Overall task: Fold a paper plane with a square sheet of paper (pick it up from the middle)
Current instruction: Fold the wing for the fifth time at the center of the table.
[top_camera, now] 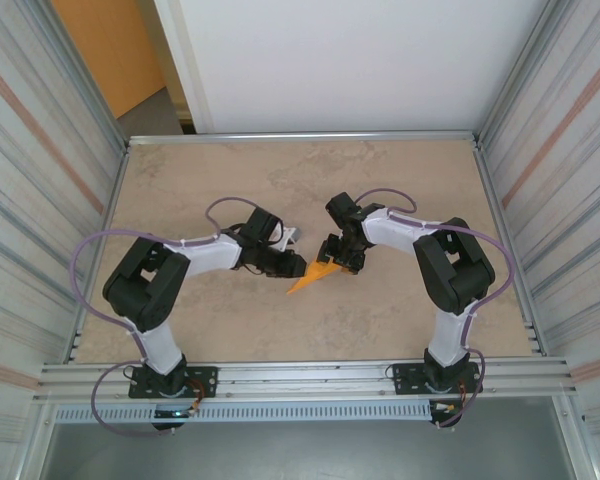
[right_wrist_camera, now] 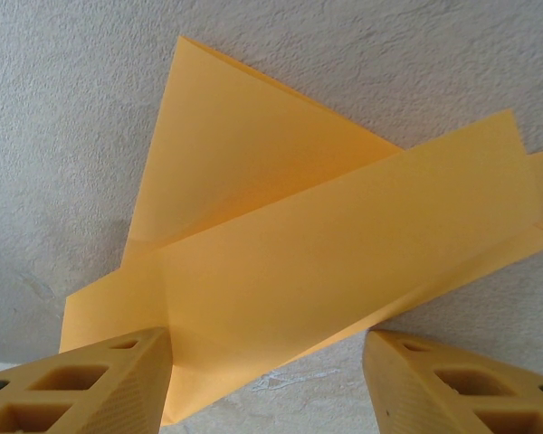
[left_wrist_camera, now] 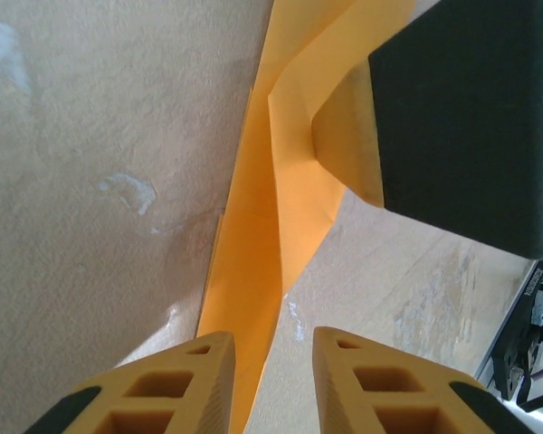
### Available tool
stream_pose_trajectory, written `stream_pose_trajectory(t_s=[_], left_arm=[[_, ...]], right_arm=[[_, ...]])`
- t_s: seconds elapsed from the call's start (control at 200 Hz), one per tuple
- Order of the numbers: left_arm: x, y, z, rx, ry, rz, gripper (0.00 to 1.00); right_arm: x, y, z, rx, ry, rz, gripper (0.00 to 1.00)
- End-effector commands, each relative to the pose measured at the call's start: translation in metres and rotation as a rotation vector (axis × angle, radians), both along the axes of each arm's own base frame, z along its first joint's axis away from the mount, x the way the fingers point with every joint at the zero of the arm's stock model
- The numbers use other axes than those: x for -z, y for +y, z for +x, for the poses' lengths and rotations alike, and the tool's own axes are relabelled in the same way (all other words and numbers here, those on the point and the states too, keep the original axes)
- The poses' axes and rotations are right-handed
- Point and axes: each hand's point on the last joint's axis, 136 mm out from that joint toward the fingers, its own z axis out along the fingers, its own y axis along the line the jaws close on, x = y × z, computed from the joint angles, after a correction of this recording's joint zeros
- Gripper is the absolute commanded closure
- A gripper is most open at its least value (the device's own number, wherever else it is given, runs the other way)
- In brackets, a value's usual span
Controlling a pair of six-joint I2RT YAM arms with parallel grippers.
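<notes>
- Paper plane [top_camera: 311,278]: orange paper folded into a narrow pointed wedge; lies at the centre of the overhead view, on the table between the two grippers, tip toward the lower left; in the right wrist view [right_wrist_camera: 326,262] a long folded band crosses the frame over a triangular flap behind it; in the left wrist view [left_wrist_camera: 253,271] it runs as a creased strip from the top centre down to the bottom edge.
- Left gripper [top_camera: 298,268]: just left of the plane in the overhead view; in its own camera [left_wrist_camera: 271,384] the jaws stand apart with a clear gap; the strip's lower end passes into that gap (thin paper, not pinched).
- Right gripper [top_camera: 338,262]: just upper right of the plane in the overhead view; in its own camera [right_wrist_camera: 267,389] the jaws stand wide open at the bottom corners; the left-hand one overlaps the band's lower corner; in the left wrist view one of its fingers [left_wrist_camera: 348,136] meets the fold at upper right.
- Table [top_camera: 400,190]: beige marbled top; metal rim.
- Orange wall panel [top_camera: 105,50]: upper left, beyond the table.
</notes>
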Motion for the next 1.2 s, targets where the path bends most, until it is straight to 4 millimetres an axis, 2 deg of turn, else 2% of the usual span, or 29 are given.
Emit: stream_pose_trajectory(t_s=[0.0,0.566,1.193], left_arm=[[0.002,-0.003,-0.001,0.003,0.021,0.018,0.69],[0.038,0.012,-0.013,0.004,0.084,0.212,0.75],[0.064,0.025,-0.029,0.043,0.112,0.355,0.75]], right_arm=[[0.053,-0.015,-0.022,-0.038,0.077,-0.100,0.41],[0.061,-0.020,-0.027,-0.037,0.100,-0.124,0.44],[0.076,-0.030,-0.035,-0.032,0.122,-0.168,0.49]])
